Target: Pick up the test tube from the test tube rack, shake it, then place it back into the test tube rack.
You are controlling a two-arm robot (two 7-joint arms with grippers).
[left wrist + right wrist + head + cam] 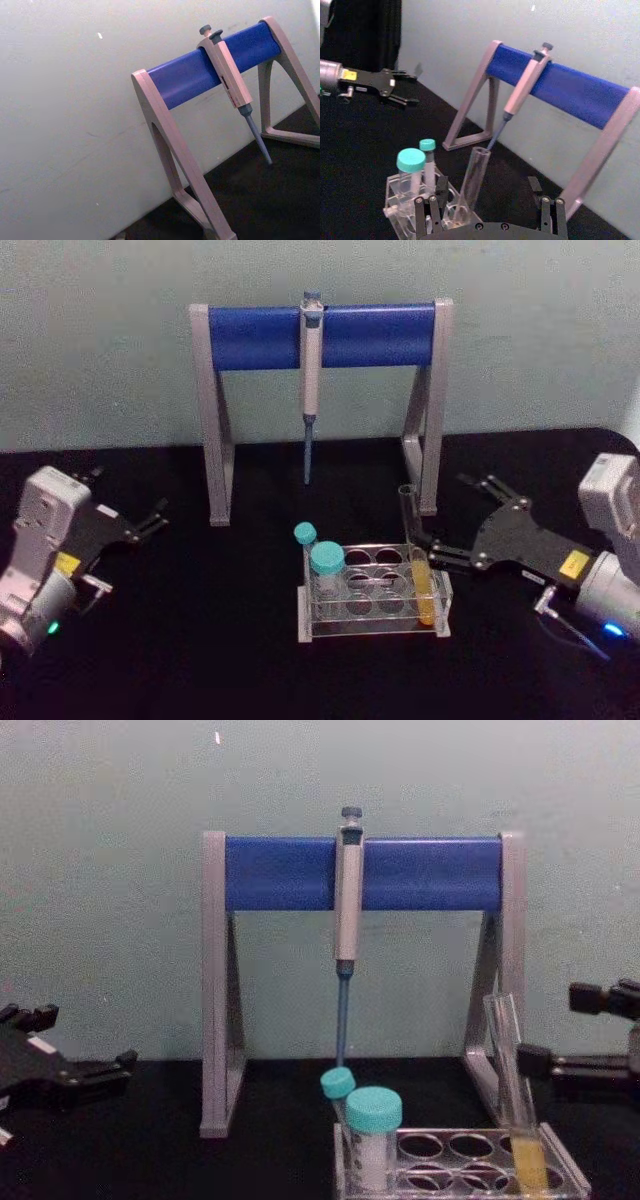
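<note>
While splayed open, straddled the tube [420,578] in the rack [365,632] with the right claw [442,512]; left claw [152,517] released, well apart.

Reaches in low from the right with the right gripper [441,510], fingers [492,490] spread wide, wrist level behind them. Holds the left gripper [155,517] off to the left, fingers likewise parted and pointing inward, forearm angled down behind them.

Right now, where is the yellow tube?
In the head view, the test tube stands at the right end of the test tube rack, beside the right gripper.
</note>
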